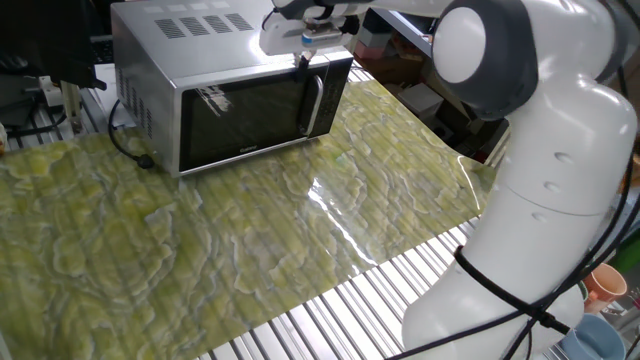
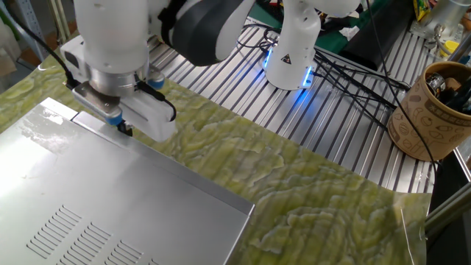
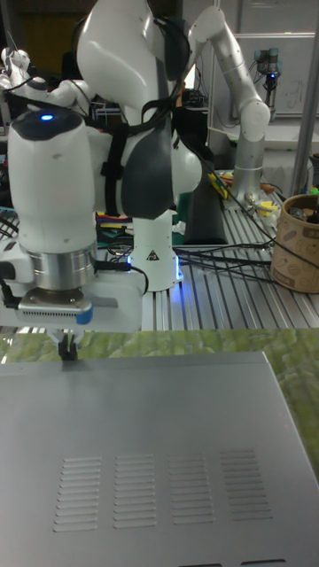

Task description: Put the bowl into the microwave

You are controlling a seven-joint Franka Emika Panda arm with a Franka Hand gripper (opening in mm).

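Observation:
The silver microwave (image 1: 170, 55) stands at the back of the green mat; from above I see its vented top (image 2: 110, 213) (image 3: 159, 443). Its dark glass door (image 1: 250, 115) stands slightly ajar at the handle side. My gripper (image 1: 303, 63) (image 2: 126, 131) (image 3: 66, 353) points down at the door's top edge near that corner, its fingers close together, nothing seen between them. A light-blue rounded thing that looks like the bowl (image 1: 600, 338) shows partly at the lower right, behind my arm's base.
A green marbled mat (image 1: 250, 240) covers the slatted metal table (image 1: 330, 310). A brown paper tub (image 2: 434, 110) (image 3: 297, 244) holds items. A second white arm (image 2: 294, 51) and black cables (image 2: 353, 73) sit behind. An orange cup (image 1: 608, 287) stands near the bowl.

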